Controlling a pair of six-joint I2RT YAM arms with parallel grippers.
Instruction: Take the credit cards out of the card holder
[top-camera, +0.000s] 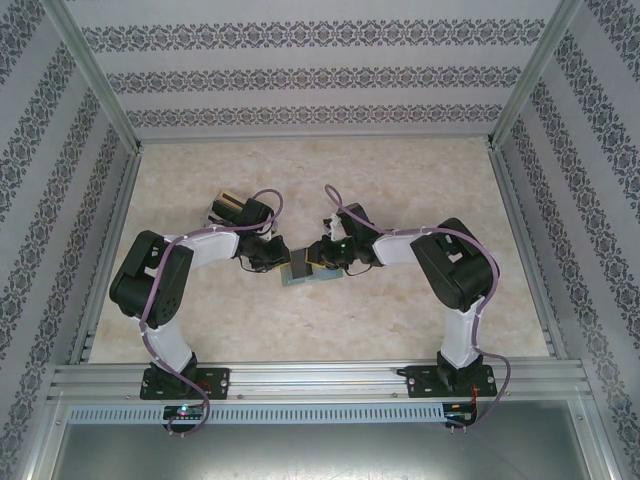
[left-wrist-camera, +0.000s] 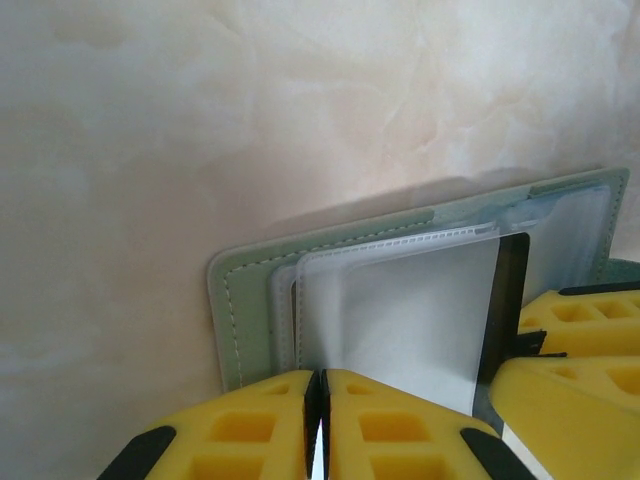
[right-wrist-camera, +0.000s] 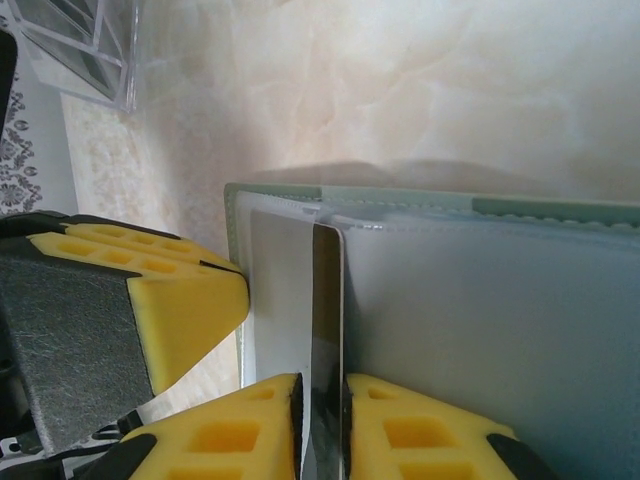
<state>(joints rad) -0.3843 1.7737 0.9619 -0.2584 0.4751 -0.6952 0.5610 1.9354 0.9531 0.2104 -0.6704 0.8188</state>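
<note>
You cannot read what the frosted sleeves (left-wrist-camera: 400, 310) hold, and the fingers cut off the near edge of the grey-green stitched bifold card holder (left-wrist-camera: 240, 300) on the marbled table (left-wrist-camera: 150, 120). At that edge your left gripper (left-wrist-camera: 318, 380) pinches the card holder's sleeve. Beside it, your right gripper (right-wrist-camera: 322, 385) clamps a thin dark card (right-wrist-camera: 326, 300).

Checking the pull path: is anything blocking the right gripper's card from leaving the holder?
Nothing visible does. The right gripper pinches the dark card at the card holder's open edge; the left gripper clamps the holder's sleeve alongside.
</note>
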